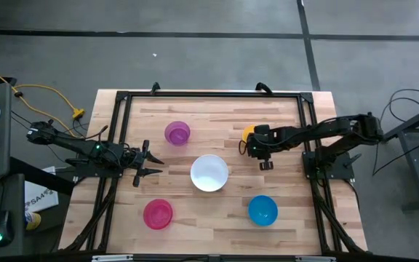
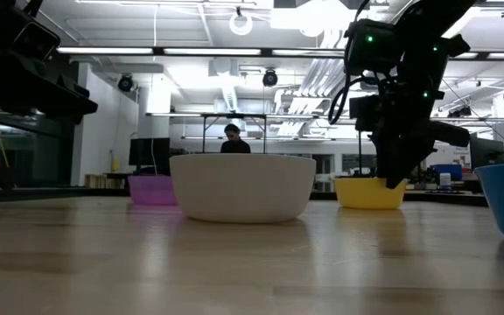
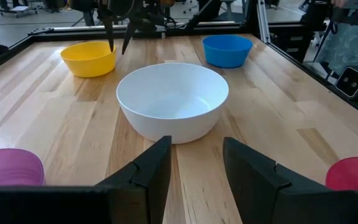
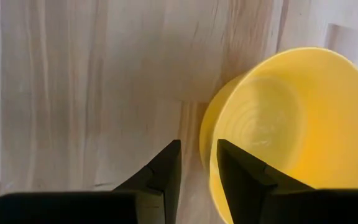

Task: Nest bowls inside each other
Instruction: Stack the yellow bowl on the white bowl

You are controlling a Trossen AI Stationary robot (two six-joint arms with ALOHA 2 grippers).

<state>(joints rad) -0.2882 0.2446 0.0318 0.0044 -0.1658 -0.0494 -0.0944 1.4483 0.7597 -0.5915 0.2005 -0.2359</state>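
Five bowls stand upright on the wooden table: white (image 1: 209, 173) in the middle, purple (image 1: 177, 133) far left of it, pink (image 1: 158, 214) near left, blue (image 1: 262, 210) near right, and yellow (image 1: 247, 132) far right. My right gripper (image 4: 197, 143) points steeply down over the yellow bowl (image 4: 284, 124). It is open and straddles the bowl's rim (image 4: 207, 152), one finger outside it and one over the hollow. I cannot tell whether either finger touches the rim. My left gripper (image 1: 158, 167) waits open at the table's left side, facing the white bowl (image 3: 173, 99).
A black frame (image 1: 209, 94) runs around the tabletop. Bare wood lies between the bowls. In the low view, a person (image 2: 233, 136) sits far off in the room behind the table.
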